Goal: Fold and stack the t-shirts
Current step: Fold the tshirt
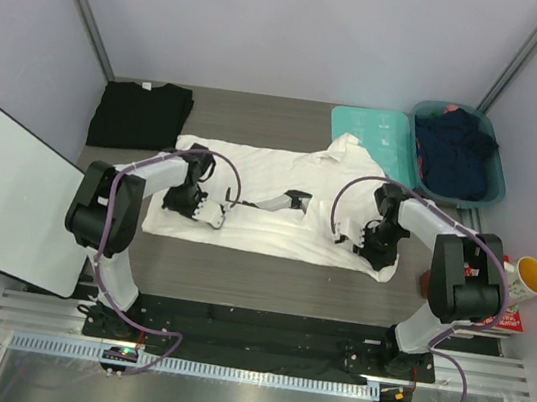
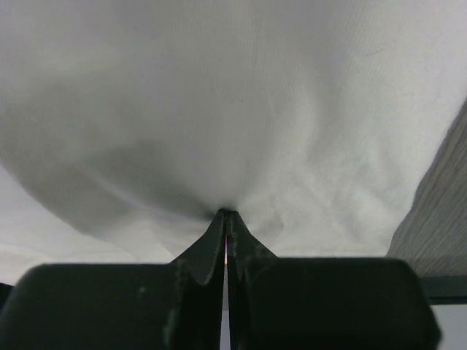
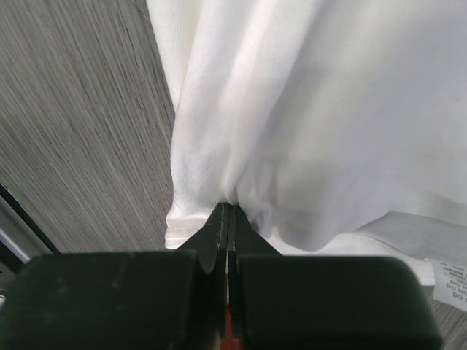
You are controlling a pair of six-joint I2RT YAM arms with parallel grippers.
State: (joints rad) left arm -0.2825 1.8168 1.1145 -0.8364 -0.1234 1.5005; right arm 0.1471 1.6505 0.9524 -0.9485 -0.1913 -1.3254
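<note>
Grey wood-grain table [image 1: 237, 277] is filling the floor of a pale-walled booth, and the white t-shirt [image 1: 271, 186] is lying across its middle with its long axis running left to right, parallel to the near edge. Both arms are reaching in over that near edge. The left gripper [image 1: 212, 215] is clenching the cloth towards the shirt's left end, and the right gripper [image 1: 350, 237] is clenching it towards the right end. Each wrist view is showing jaws pressed together, with white fabric puckering out of the tips. From both claws the body of the shirt is stretching away towards the far edge of the table, so the garment is sitting beyond the fingers rather than beneath or behind them. One far part of the shirt is draping over the teal board [image 1: 380, 129] near the far right corner, beside the teal bin [image 1: 493, 184] of dark clothes. The black t-shirt [image 1: 140, 113] is resting as a compact square at the far left corner, well apart from the white one and nearer the left arm. Judging from this, the two claws are pinching the near long side at matching heights, so carrying that side away towards the far edge looks like the coming fold. The cloth caught on the board is looking likely to drag.
</note>
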